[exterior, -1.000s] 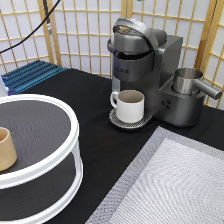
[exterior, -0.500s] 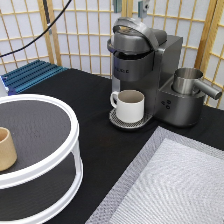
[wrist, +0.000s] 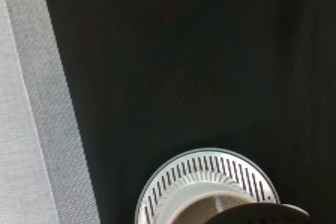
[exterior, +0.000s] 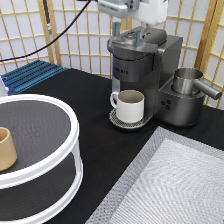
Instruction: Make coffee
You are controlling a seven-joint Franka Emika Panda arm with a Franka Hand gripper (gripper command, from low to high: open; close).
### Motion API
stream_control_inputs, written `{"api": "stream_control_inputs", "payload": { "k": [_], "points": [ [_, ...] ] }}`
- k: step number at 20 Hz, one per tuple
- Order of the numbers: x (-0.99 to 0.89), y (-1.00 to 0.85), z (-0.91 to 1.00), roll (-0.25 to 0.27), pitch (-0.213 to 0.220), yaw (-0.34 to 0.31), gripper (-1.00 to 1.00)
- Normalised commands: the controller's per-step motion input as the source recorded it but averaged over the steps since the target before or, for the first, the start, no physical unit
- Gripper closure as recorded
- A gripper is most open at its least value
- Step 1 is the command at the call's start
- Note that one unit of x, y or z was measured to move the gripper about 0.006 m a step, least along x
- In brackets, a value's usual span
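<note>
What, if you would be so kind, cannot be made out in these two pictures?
- Small white pod with blue foil top: seen in neither view; the grey coffee machine's lid hides its inside.
- Gripper, just above that lid: cut by the exterior view's top edge.
- Tan handleless cup: cut by the exterior view's left edge.
- Cream handled mug: mostly outside the wrist view.

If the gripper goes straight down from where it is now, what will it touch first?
Most likely the lid of the coffee machine: the gripper hangs directly above it in the exterior view, though depth is uncertain.
</note>
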Motion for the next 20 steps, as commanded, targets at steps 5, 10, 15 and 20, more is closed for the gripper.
{"api": "stream_control_inputs", "payload": {
  "k": [5, 10, 15, 20],
  "points": [
    [0.05, -0.41, -0.73, -0.078, 0.000, 0.109, -1.00],
    [-0.01, -0.07, -0.08, -0.067, -0.003, 0.077, -1.00],
    [-0.06, -0.01, 0.00, -0.034, -0.006, 0.058, -1.00],
    [-0.07, 0.05, 0.33, -0.064, -0.008, 0.054, -1.00]
  ]
}}
